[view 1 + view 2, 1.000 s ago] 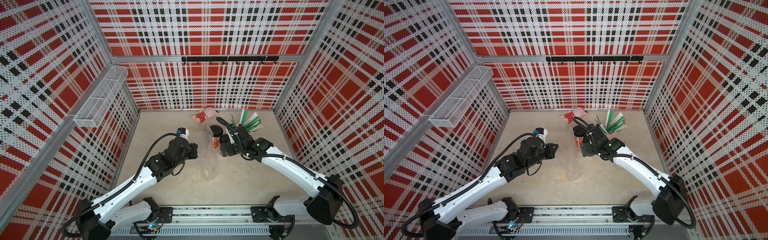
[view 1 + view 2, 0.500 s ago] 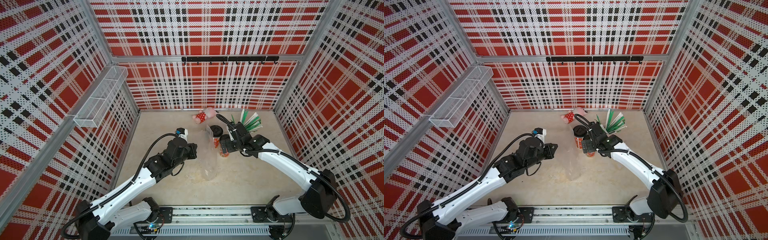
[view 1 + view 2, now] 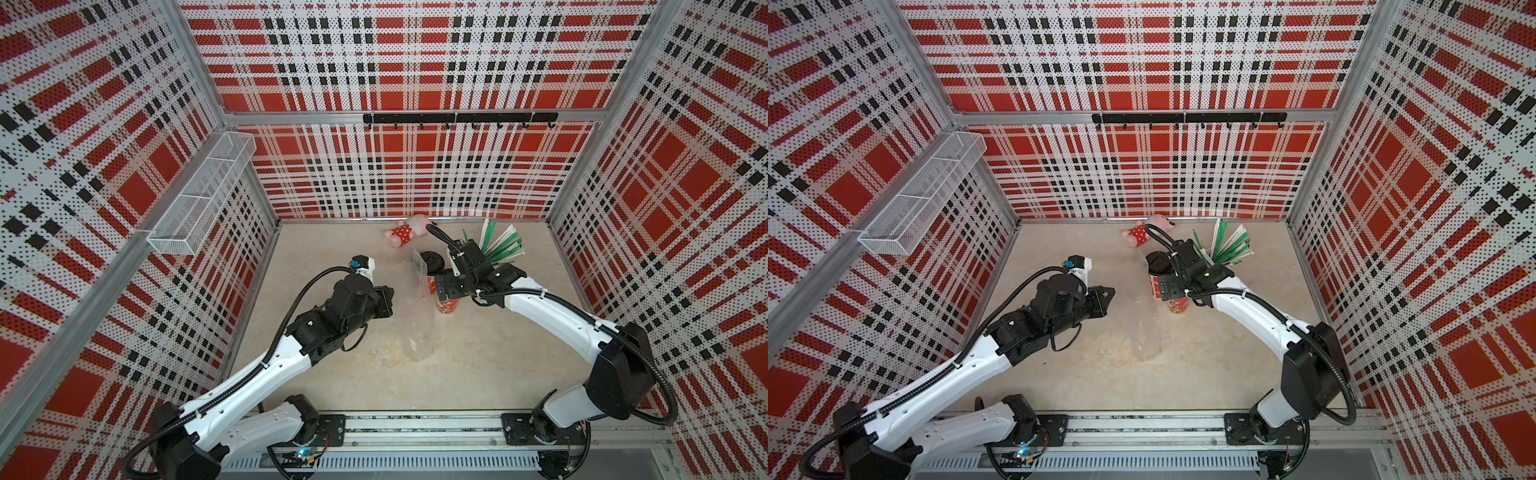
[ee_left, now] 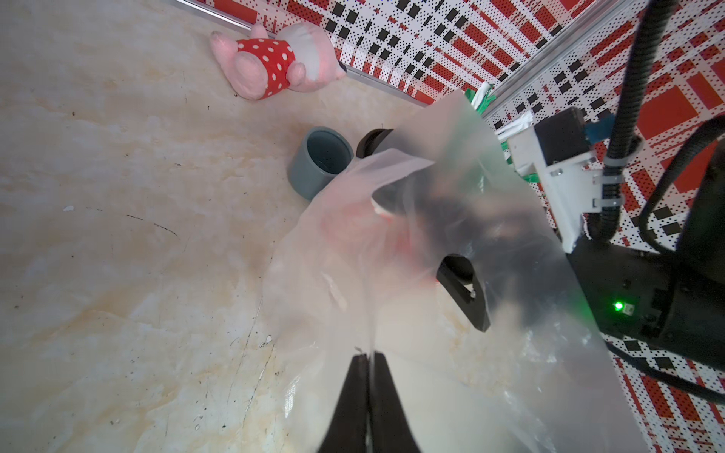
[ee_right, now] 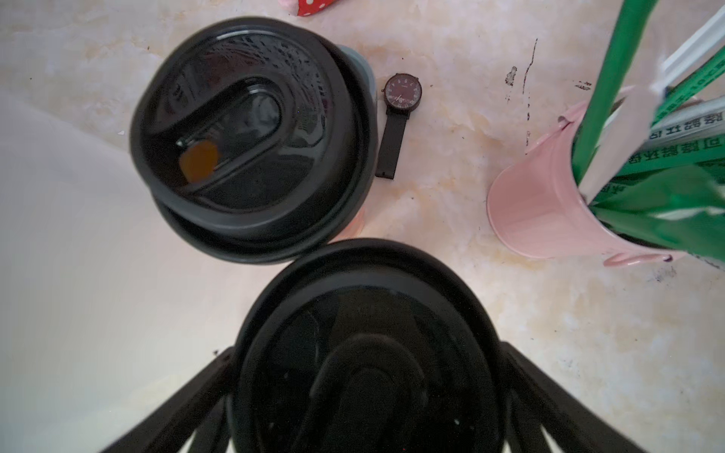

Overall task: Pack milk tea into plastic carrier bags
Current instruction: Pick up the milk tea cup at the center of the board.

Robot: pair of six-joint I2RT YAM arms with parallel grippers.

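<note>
Two red milk tea cups with black lids stand side by side at the back of the table. The far cup point(image 3: 432, 262) point(image 5: 251, 129) is partly behind the clear plastic carrier bag point(image 3: 415, 324) point(image 4: 431, 235). My right gripper point(image 3: 446, 286) point(image 5: 365, 350) sits over the near cup point(image 3: 449, 306) point(image 3: 1179, 307). It is open wide, with a finger on each side of the lid. My left gripper point(image 3: 388, 301) point(image 4: 368, 355) is shut on the bag's film and holds that edge up off the table.
A short grey-blue cup point(image 4: 321, 161) stands beside the far milk tea. A pink cup of green-white straws point(image 3: 498, 249) point(image 5: 549, 204) is right behind my right wrist. A wristwatch point(image 5: 396, 117) and a pink plush toy point(image 3: 405, 235) lie near the back wall. A wire basket point(image 3: 199, 195) hangs on the left wall.
My right arm's elbow has swung left while its gripper stayed over the near cup, whose red base now shows below it. The left arm and bag have not moved.
</note>
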